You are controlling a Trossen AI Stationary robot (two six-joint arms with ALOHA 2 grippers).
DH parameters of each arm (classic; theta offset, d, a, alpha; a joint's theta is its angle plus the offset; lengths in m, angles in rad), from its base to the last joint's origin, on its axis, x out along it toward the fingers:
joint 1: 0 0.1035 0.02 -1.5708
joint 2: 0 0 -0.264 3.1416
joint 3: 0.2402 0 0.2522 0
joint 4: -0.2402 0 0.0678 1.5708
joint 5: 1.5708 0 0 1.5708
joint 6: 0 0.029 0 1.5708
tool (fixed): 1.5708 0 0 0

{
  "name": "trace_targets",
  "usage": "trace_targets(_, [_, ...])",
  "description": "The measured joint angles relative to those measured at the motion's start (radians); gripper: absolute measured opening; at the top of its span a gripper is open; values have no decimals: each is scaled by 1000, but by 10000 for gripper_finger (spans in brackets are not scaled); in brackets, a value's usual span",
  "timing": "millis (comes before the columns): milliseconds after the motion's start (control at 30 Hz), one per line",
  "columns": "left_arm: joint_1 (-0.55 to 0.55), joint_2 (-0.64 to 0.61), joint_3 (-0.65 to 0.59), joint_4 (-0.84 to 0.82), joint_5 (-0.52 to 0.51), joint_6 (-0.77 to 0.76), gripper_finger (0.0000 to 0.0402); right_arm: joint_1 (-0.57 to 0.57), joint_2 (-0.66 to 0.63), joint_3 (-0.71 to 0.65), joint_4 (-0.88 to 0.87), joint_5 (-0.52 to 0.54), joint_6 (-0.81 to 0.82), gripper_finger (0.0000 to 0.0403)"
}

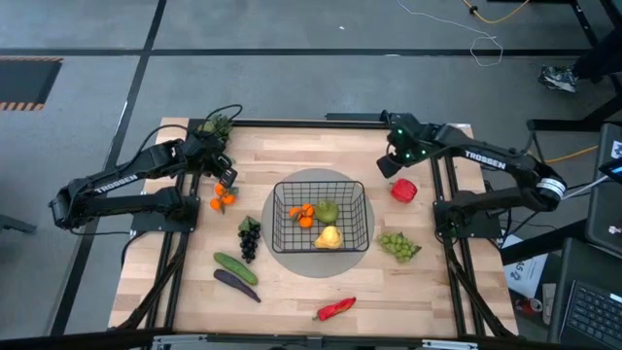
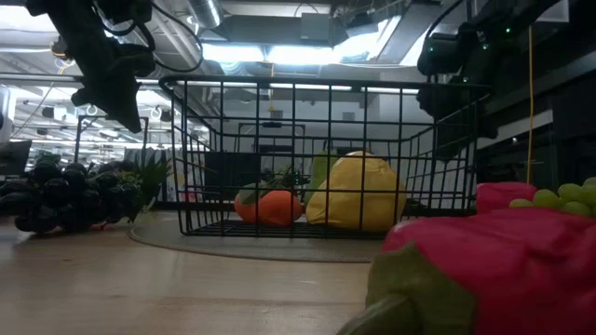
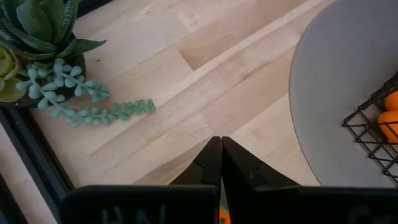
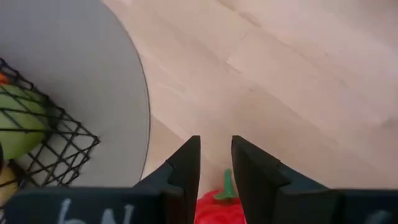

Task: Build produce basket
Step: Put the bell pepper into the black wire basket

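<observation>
- Two fingers of the right gripper [image 4: 215,163] stand slightly spread above the red bell pepper [image 1: 403,190], at three o'clock of the basket [image 1: 362,209]; a skewed descent could knock it away.
- Left gripper [image 3: 220,163], pressed together, hovers over oranges [image 1: 223,200] at nine o'clock; dropping unopened, it would scatter them.

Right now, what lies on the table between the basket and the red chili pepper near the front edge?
Nothing: in the high view the stretch from the basket to the red chili pepper is the grey mat's rim, then bare wood.
</observation>
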Motion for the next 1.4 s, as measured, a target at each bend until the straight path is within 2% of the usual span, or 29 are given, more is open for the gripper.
trace_targets(200, [0,0,0,0,0,0,0,0,36,-4,15,-66,-52,93])
trace_targets(367, [0,0,0,0,0,0,0,0,75,-3,20,-68,-73,99])
trace_targets(567, [0,0,0,0,0,0,0,0,133,-3,88,-67,-119,156])
trace_targets(633, [0,0,0,0,0,0,0,0,143,-3,111,-68,-72,181])
trace_targets(700, [0,0,0,0,0,0,0,0,148,-3,85,-68,-53,202])
trace_targets(800, [0,0,0,0,0,0,0,0,149,-3,0,-67,-152,221])
trace_targets(1167, [0,0,0,0,-40,0,0,9,162,-2,-54,-65,-115,221])
trace_targets(1400, [0,0,0,0,-40,0,0,11,206,-2,-193,21,-117,220])
